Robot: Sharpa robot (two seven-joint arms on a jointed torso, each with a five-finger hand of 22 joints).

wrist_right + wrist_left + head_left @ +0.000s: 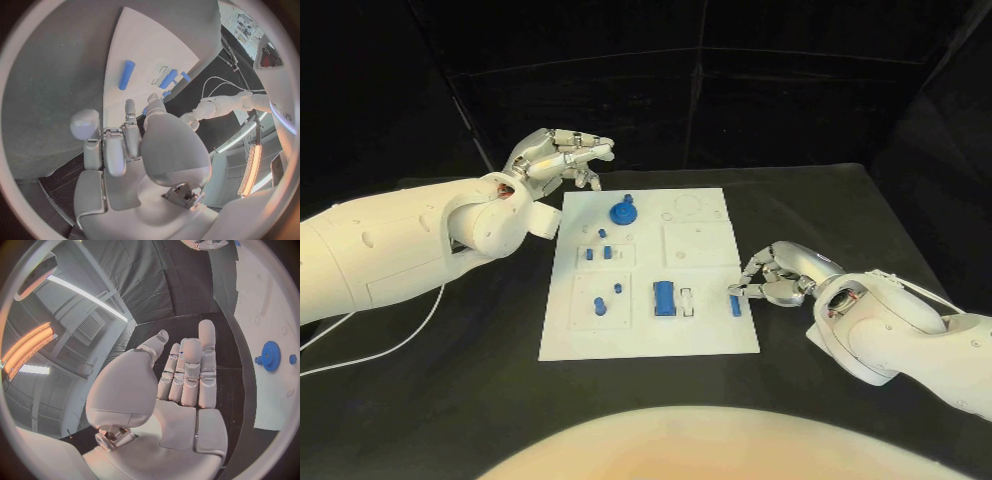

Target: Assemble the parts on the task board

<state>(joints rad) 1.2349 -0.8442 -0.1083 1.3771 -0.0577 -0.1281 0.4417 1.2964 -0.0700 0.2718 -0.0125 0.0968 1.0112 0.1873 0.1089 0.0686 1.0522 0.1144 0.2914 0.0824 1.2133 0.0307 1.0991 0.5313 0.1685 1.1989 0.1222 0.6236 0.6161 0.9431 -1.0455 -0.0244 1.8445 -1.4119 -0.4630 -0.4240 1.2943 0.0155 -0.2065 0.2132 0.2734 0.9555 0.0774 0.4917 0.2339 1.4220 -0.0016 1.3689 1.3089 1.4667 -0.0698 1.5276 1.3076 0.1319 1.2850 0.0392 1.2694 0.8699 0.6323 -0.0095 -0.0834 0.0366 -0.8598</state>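
In the head view the white task board (pixel 651 315) lies mid-surface (pixel 473 400). The left robot hand (pixel 557 156) hangs off the board's far left corner, fingers loosely curled, holding nothing; the blue gear (pixel 625 211) stands just beside it on the board. The right robot hand (pixel 776 275) sits at the board's right edge, fingertips short of a blue bar (pixel 734 305).

The left wrist view shows the left robot hand (pixel 184 375) with straight, parted fingers, the gear (pixel 270 356) well apart.

In the right wrist view the right robot hand (pixel 125 145) curls inward; whether it grips anything I cannot tell. A blue rod (pixel 127 75) lies on the board beyond its fingertips.

dim backdrop | bright white board (mild glare) | wrist views fisheye-warped
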